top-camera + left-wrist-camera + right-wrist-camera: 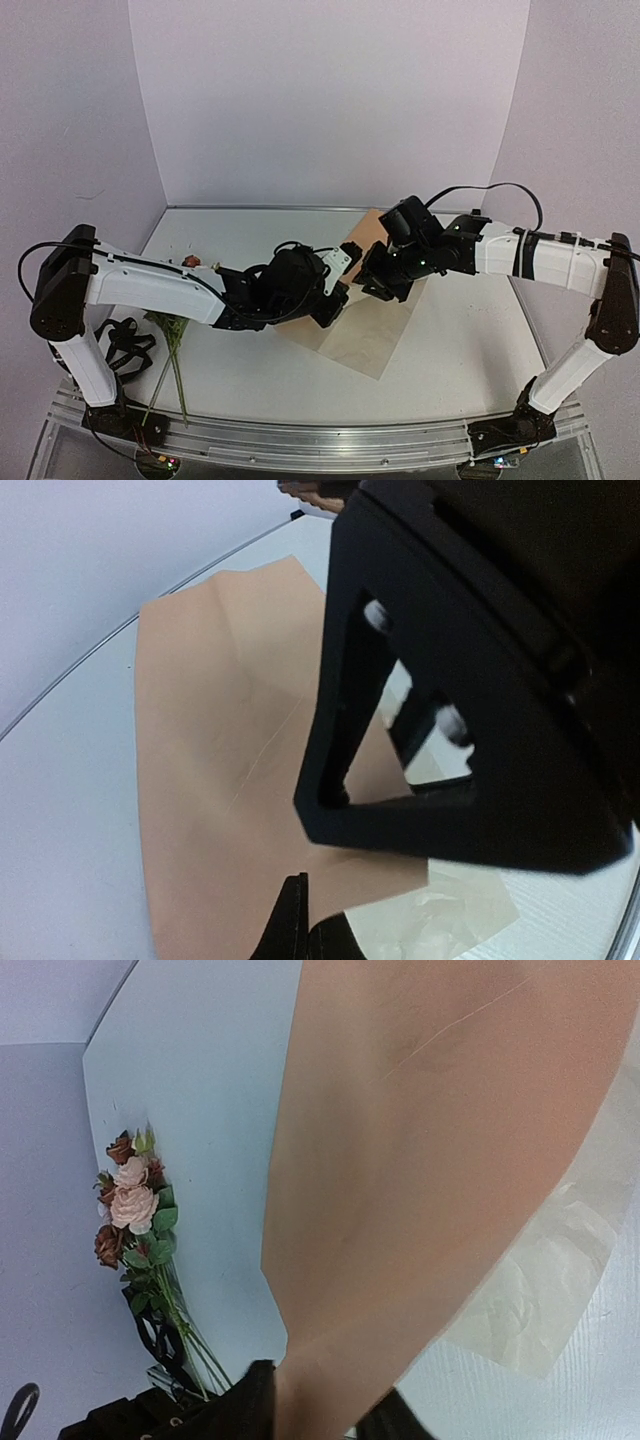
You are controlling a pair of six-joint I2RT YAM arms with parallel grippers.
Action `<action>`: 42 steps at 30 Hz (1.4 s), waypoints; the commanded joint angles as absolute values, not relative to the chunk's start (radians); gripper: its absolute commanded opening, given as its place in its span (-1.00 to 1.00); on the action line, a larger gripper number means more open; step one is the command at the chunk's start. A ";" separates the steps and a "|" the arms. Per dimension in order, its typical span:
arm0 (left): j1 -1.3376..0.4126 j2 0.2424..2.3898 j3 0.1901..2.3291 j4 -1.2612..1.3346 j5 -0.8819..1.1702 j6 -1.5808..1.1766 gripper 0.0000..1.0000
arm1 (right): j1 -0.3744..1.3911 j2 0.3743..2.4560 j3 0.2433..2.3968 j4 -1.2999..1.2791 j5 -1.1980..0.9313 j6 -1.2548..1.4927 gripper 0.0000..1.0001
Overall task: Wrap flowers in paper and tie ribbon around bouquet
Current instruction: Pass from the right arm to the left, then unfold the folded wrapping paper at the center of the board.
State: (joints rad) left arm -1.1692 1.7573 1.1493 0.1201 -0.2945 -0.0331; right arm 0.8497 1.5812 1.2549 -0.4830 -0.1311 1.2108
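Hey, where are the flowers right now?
In the top view the flowers lie on the left side of the table, partly under the left arm, well apart from the paper at the centre.

The white surface carries a large sheet of tan paper across its middle, faintly creased and lying partly over a paler, crinkled cream sheet (one end of the tan sheet curls up off the top rather than resting flat). At the left side lie the flowers, pink and rust-red heads toward the far edge and thin green stems toward the near edge. A black ribbon is bunched just beside the stems.
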 commanded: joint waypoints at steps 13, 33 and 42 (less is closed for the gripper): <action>-0.773 1.611 0.979 0.174 -0.062 -0.735 -1.00 | 0.783 1.409 1.067 -0.371 -0.014 0.965 0.70; -0.515 1.674 1.003 0.132 0.341 -1.061 -1.00 | 0.614 1.735 0.953 0.064 -0.092 1.015 0.74; -0.488 1.704 1.032 0.113 0.399 -1.092 -1.00 | 0.554 1.806 0.920 0.193 -0.131 1.024 0.91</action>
